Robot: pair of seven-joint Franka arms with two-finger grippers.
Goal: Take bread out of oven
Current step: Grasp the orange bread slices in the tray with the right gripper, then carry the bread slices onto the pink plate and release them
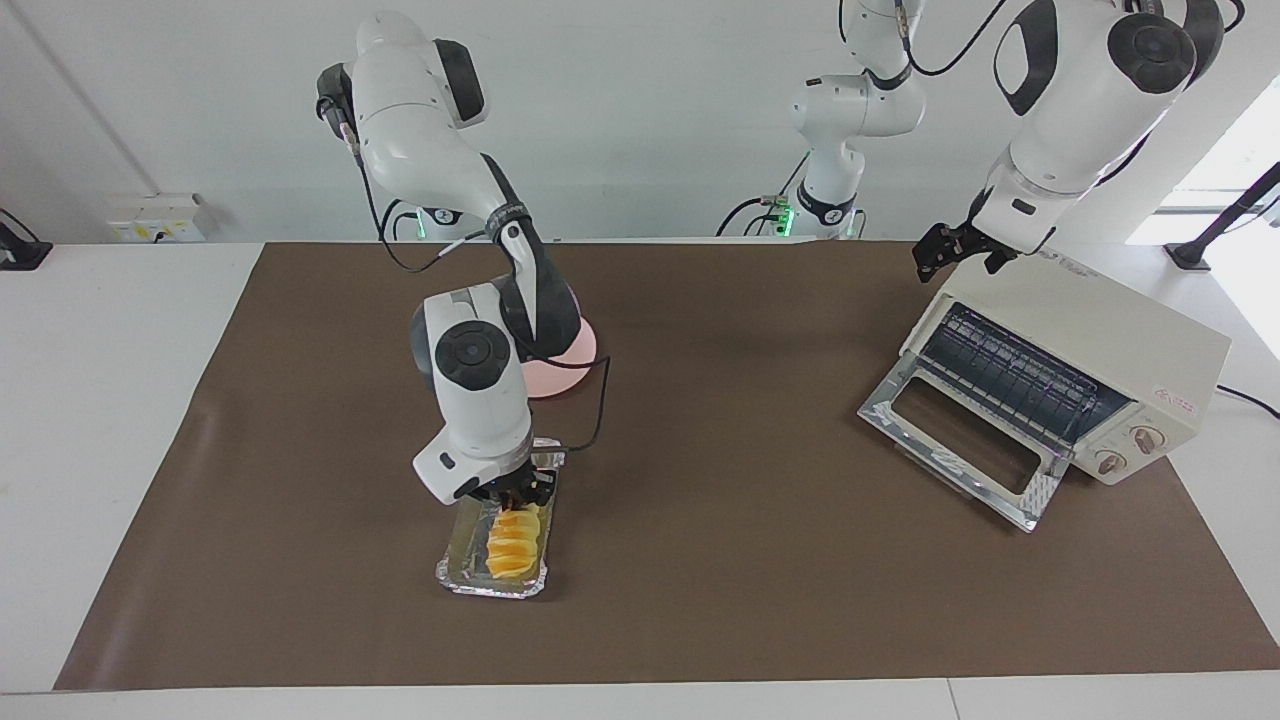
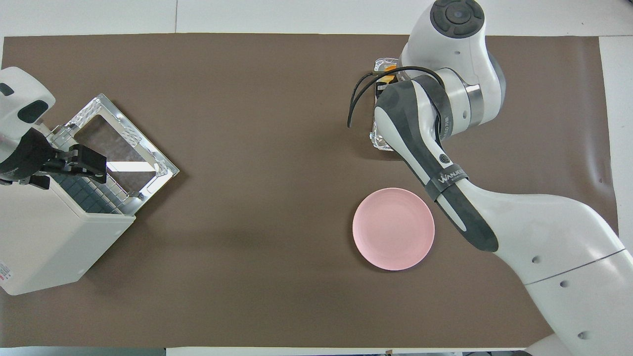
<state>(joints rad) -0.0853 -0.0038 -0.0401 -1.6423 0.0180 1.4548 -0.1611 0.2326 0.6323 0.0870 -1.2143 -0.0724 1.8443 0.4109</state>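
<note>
Reaching down over a crinkled foil tray [image 1: 492, 560] at the right arm's end of the table, the right gripper [image 1: 516, 490] sits at the robot-side end of the bread [image 1: 512, 538], a golden, ridged loaf. Whether its fingers have closed on the loaf or merely stand over it cannot be told; the wrist hides them from above, and only the tray's corner [image 2: 383, 64] and a sliver of yellow show past the arm in the overhead view.

A round pink plate [image 2: 393, 229] lies on the brown mat [image 1: 700, 330], nearer to the robots than the tray and apart from it, partly covered by the right arm in the facing view.

At the left arm's end of the table stands the cream-white toaster oven [image 1: 1080, 350], its glass-windowed door [image 1: 960, 438] dropped fully open onto the mat and the wire rack [image 1: 1010, 375] bare inside. Two round knobs [image 1: 1128, 450] face out beside the opening. The left gripper [image 1: 952, 252] waits above the oven's top front edge; in the overhead view its dark fingers [image 2: 79, 160] point out over the opening, and they are wide open with nothing between them.
</note>
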